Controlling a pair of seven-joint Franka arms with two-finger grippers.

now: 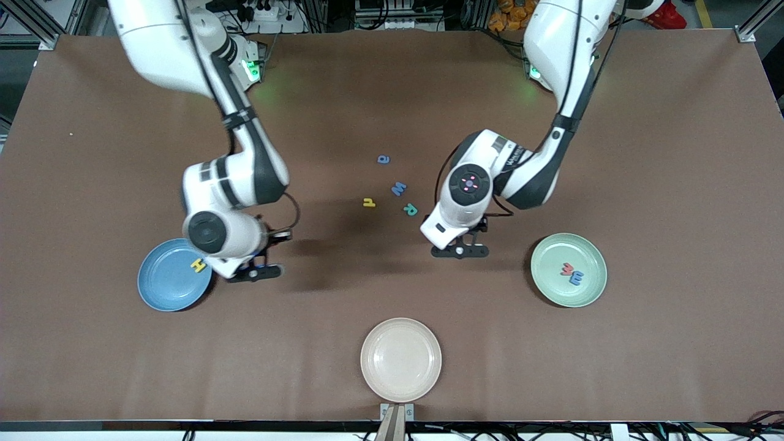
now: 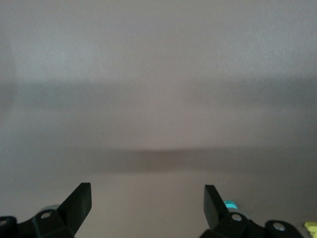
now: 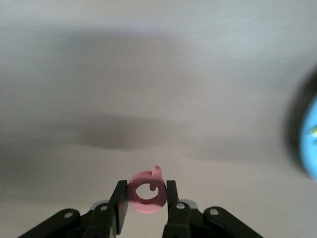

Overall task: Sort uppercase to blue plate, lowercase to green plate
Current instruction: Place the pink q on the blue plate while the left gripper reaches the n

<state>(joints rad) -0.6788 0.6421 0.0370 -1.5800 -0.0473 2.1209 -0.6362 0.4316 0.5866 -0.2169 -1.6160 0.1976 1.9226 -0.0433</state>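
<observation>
1. Now the right gripper (image 3: 147, 194) is pinching the red Q (image 3: 146, 191), tail pointing away from the wrist, over bare table (image 1: 392, 92) beside the blue plate (image 1: 160, 288).
2. Left gripper (image 2: 147, 198) is hanging spread wide, empty, over open table near the green plate (image 1: 554, 285).

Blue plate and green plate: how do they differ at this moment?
The blue plate lies toward the right arm's end of the table, the green plate toward the left arm's end. The blue plate holds one letter, a yellow H; the green plate holds two, a red w and a blue m. The right gripper hangs beside the blue plate; nothing is that close to the green one. Both are round, shallow and alike in size.
</observation>
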